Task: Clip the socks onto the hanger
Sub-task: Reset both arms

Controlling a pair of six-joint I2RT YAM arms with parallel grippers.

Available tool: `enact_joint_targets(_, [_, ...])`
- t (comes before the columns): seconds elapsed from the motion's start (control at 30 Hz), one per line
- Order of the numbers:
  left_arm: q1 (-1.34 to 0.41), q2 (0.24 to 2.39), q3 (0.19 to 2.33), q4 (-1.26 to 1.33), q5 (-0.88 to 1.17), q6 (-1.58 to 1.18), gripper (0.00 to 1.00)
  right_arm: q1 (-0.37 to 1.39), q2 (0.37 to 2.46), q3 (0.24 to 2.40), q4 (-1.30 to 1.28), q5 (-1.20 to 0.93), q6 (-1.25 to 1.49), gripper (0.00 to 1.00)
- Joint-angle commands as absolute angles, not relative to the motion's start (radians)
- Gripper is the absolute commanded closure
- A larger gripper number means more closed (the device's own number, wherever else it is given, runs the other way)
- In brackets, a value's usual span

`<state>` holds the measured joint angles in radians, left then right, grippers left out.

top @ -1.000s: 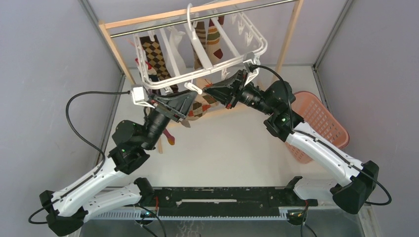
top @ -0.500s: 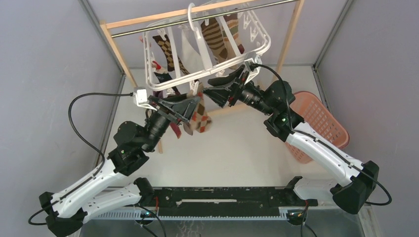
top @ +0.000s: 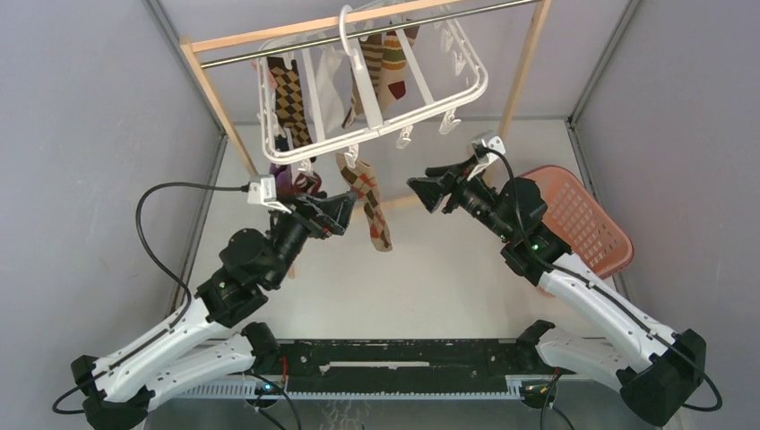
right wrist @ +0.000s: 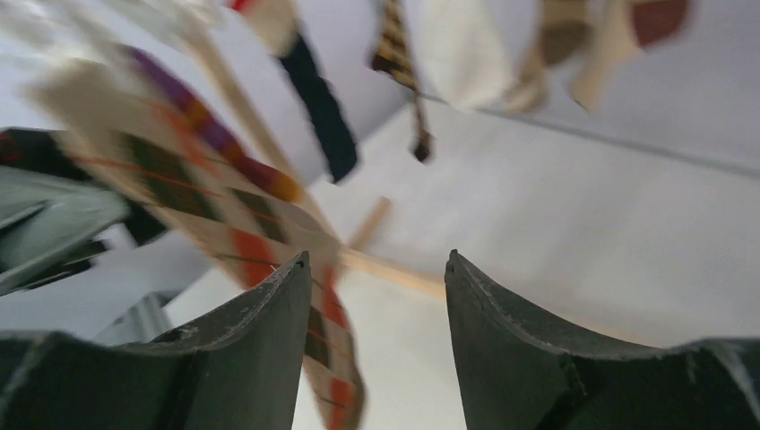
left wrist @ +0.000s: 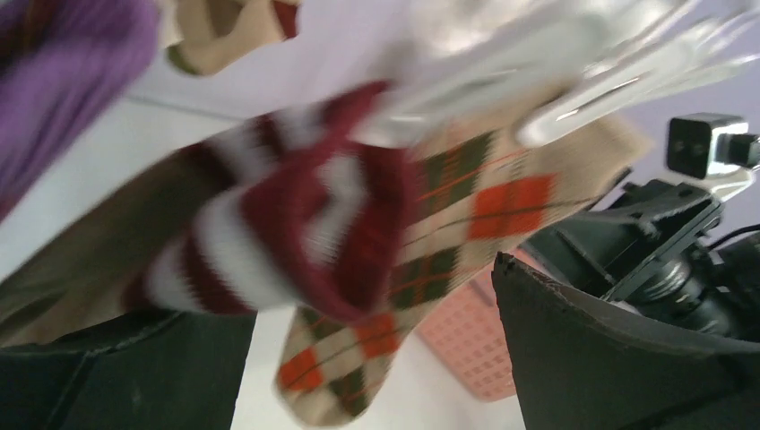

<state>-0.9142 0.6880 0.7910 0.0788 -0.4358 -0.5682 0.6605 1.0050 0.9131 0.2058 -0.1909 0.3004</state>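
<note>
The white hanger hangs by its hook from the metal rod. Socks dangle from its clips: a brown argyle one, striped ones, and a tan argyle sock with orange diamonds on the front edge. My left gripper is open just left of that sock, holding nothing. In the left wrist view the argyle sock and a red-and-white striped sock hang blurred before the wide jaws. My right gripper is open and empty, right of the argyle sock.
The wooden rack with its metal rod stands at the back. A pink slotted basket sits at the right, beside my right arm. A purple sock hangs at the hanger's left front corner.
Both grippers have opened and drawn back from the hanger's front edge. The hanger has barely moved, and the tan argyle sock now hangs free from it.
</note>
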Motion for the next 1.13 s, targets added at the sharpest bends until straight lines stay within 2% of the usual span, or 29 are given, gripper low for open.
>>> enact_joint_targets(0.0, [-0.916,0.641,0.703,-0.017,-0.548,-0.585,0.00,0.563,0.946,0.833,0.119,-0.051,0.318,0.38])
enact_joint_targets(0.13, [-0.917,0.580,0.637,-0.092,-0.631,-0.646,0.00,0.440,0.944,0.768,0.033,-0.021,0.346,0.45])
enact_joint_targets(0.23, [-0.916,0.525,0.591,-0.152,-0.674,-0.708,0.00,0.381,0.965,0.717,0.036,-0.079,0.365,0.75])
enact_joint_targets(0.33, [-0.916,0.479,0.551,-0.207,-0.720,-0.773,0.00,0.379,0.975,0.659,0.070,-0.069,0.386,0.98])
enact_joint_targets(0.37, [-0.915,0.469,0.538,-0.228,-0.738,-0.795,0.00,0.379,0.980,0.638,0.082,-0.069,0.394,1.00])
enact_joint_targets(0.6, [-0.917,0.520,0.571,-0.422,-0.798,-0.887,0.00,0.380,0.999,0.591,0.118,-0.079,0.401,1.00])
enact_joint_targets(1.1, [-0.915,0.480,0.558,-0.408,-0.812,-0.896,0.00,0.336,1.048,0.556,0.152,-0.109,0.417,1.00])
